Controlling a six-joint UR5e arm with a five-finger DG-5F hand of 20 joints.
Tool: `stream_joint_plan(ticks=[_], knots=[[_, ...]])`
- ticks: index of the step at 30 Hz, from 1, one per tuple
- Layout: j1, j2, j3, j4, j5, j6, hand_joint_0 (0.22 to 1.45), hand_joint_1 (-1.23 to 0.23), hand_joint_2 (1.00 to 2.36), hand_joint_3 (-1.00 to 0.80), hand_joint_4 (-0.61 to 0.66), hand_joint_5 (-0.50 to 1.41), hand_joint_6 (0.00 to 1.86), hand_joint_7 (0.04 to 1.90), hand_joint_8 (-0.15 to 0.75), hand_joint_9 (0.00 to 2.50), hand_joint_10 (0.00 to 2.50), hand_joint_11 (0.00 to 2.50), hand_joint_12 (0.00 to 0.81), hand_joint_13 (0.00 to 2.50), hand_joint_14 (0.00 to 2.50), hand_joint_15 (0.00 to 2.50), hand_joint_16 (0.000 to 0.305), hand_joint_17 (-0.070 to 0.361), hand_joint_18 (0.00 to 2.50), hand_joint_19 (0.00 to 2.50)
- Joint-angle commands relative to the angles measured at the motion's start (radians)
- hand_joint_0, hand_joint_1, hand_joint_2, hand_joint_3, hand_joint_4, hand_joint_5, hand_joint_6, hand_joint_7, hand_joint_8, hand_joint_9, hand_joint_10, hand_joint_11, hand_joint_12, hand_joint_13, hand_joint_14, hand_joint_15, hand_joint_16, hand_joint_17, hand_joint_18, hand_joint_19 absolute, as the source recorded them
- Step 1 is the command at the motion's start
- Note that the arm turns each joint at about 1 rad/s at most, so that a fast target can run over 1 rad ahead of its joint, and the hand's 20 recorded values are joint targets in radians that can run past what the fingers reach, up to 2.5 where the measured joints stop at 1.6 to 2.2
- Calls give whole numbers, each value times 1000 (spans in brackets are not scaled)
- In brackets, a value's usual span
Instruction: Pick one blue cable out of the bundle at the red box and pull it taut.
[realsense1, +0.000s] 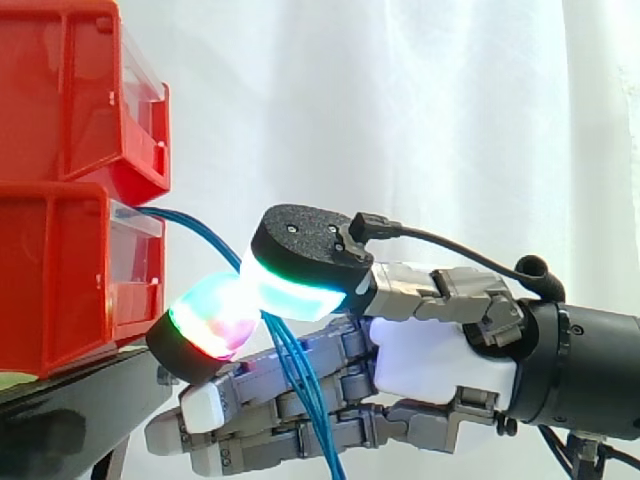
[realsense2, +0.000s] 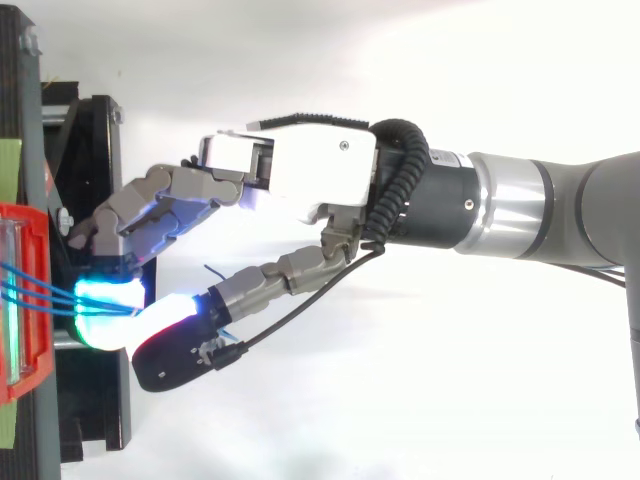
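Pinched blue cables (realsense1: 308, 400) between two glowing pads (realsense1: 295, 280) of hand (realsense1: 430, 360), nearest the lens in side view. Trailed slack below the pinch, down across the fingers (realsense1: 250, 395) to the bottom edge; rose above it in a sagging arc into lower red box (realsense1: 55, 270). Counted about three strands entering the pinch in top view; could not tell whether clamped on one or on all. Stood just beside the box front, over black stand (realsense1: 90, 390), with upper box (realsense1: 70, 90) stacked above and curtain (realsense1: 400, 100) farthest back. Judged as grasp step, pull not begun. Called next for isolating a single strand, then drawing away from the box until the arc straightened, grip firm against slipping.
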Motion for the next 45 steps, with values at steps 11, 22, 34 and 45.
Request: stream_joint_plan(ticks=[11,22,34,45], knots=[[-5,5,2,-8,-5,2,720,-907,1001,-487,75,-170,923,895,399,796,16,690,447,471,7,170,58,130,411,123],[-13,60,2,-156,-23,7,544,-804,1000,-500,179,-158,908,889,422,855,14,731,473,477,6,166,59,133,411,188],[-14,66,2,-172,-21,7,593,-734,1012,-290,149,-138,904,975,431,919,13,760,463,489,7,177,56,126,400,212],[-14,83,4,-176,-18,-1,687,-924,1013,-312,55,-155,915,947,408,873,15,778,468,510,7,181,56,126,445,181]])
